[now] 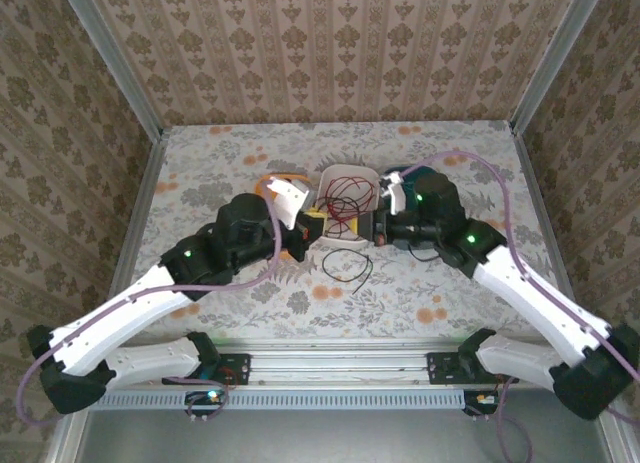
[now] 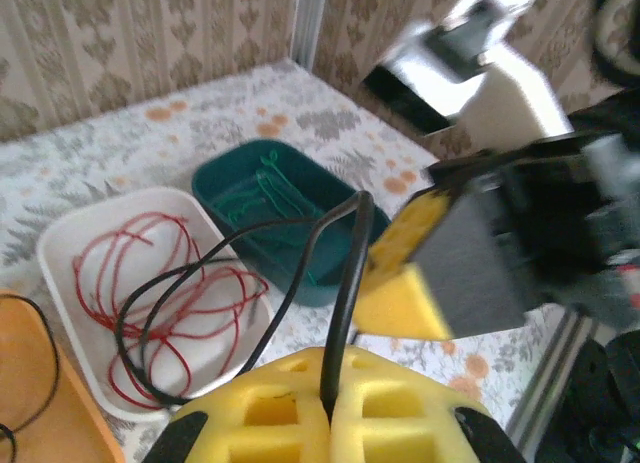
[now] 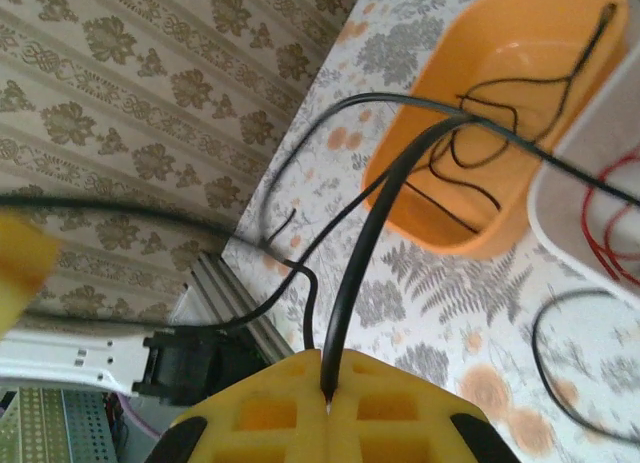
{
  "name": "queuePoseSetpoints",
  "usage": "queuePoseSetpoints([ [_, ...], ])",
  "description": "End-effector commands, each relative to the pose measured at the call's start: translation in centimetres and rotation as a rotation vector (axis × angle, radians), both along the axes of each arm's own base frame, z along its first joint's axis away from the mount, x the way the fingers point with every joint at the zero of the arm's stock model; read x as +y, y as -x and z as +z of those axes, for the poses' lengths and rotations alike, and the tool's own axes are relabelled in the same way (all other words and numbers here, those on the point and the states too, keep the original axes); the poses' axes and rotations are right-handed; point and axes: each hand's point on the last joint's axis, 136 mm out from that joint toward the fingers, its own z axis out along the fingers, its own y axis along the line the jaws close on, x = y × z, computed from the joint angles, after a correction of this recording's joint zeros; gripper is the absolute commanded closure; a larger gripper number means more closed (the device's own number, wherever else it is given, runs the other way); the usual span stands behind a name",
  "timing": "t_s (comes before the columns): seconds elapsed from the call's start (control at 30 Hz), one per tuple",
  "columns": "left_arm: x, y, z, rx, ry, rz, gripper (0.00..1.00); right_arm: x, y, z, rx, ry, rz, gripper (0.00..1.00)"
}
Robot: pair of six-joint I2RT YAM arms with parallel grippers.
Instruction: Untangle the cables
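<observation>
Plainly clamped on the black cable (image 2: 343,293) from both sides: left gripper (image 2: 330,408) at bottom centre of its wrist view, jaws pressed together on the wire, and right gripper (image 3: 328,398) likewise in its own. Risky to pull apart hard: could hook the red cable (image 2: 190,283) with the slack draped over the white tray (image 2: 120,203) and drag it out, or lose the thin wire from the grip. Left to right in the left wrist view: orange tray (image 2: 50,403) at lower left with a black strand, possibly the same cable; white tray with the red coil; teal tray (image 2: 320,188) with the green cable (image 2: 268,188).
</observation>
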Motion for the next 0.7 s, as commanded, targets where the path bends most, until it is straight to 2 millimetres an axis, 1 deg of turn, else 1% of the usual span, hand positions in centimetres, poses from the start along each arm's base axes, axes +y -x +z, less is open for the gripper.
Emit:
queuePoseSetpoints([
  [0.0, 2.0, -0.3, 2.2, -0.106, 0.021, 0.066, 1.00, 2.8, -2.6, 2.4, -0.068, -0.045, 0.023, 0.99],
  [0.1, 3.4, -1.1, 1.2, -0.128, -0.051, 0.131, 1.00, 4.9, -5.4, 1.7, -0.051, -0.025, 0.019, 0.99],
  [0.23, 4.3, -2.7, -1.6, -0.131, -0.165, 0.196, 1.00, 7.5, -9.5, -1.3, 0.006, 0.009, 0.006, 0.99],
  [0.33, 4.8, -4.3, -3.3, -0.107, -0.198, 0.241, 1.00, 9.5, -11.9, -3.9, 0.059, 0.026, 0.023, 0.99],
  [0.4, 4.9, -5.3, -4.3, -0.091, -0.191, 0.255, 1.00, 10.4, -13.6, -5.8, 0.084, 0.055, 0.008, 0.99],
  [0.47, 4.8, -6.0, -4.7, -0.087, -0.159, 0.253, 1.00, 10.2, -15.4, -7.6, 0.087, 0.118, -0.053, 0.99],
  [0.5, 4.8, -6.4, -5.0, -0.082, -0.143, 0.254, 1.00, 9.9, -16.1, -8.1, 0.078, 0.154, -0.081, 0.99],
  [0.57, 4.6, -6.8, -5.1, -0.076, -0.111, 0.249, 1.00, 9.4, -17.0, -8.5, 0.056, 0.206, -0.124, 0.99],
  [0.67, 4.6, -7.1, -5.6, -0.069, -0.094, 0.253, 1.00, 7.9, -17.9, -8.8, 0.024, 0.295, -0.193, 0.99],
])
